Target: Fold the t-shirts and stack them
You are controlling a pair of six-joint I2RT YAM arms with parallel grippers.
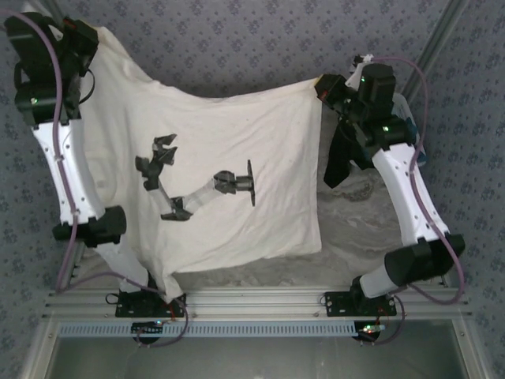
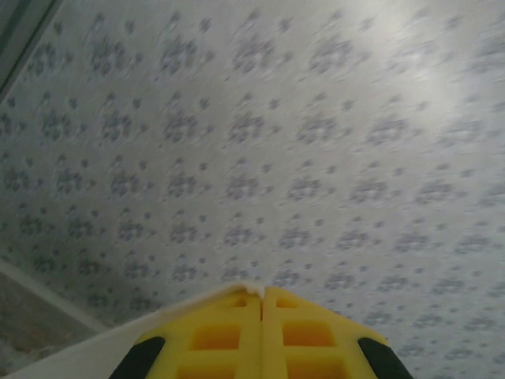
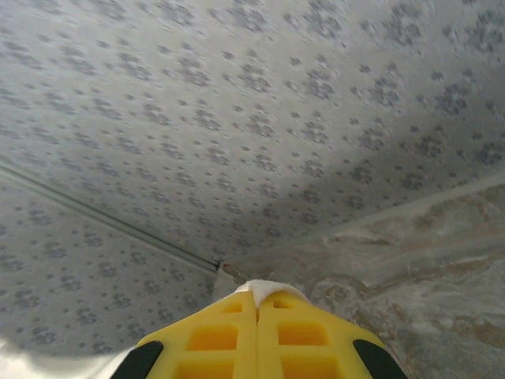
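1. Left jaws: shut tight on a corner of the off-white t-shirt (image 1: 260,134), above the worktop's (image 1: 371,229) far left corner.
2. It looks soft, light and floppy; corners are best to hold.
3. Right jaws: shut on another corner, far right.

The right gripper (image 3: 257,298) sits at the near edge, its yellow fingers (image 3: 213,332) pressed together with a small fold of the off-white t-shirt (image 3: 268,286) pinched at their tips (more pale cloth trails off at the lower left). Beyond lies a grey patterned backdrop (image 3: 237,118), and a marbled tabletop (image 3: 426,268) lies to the right.
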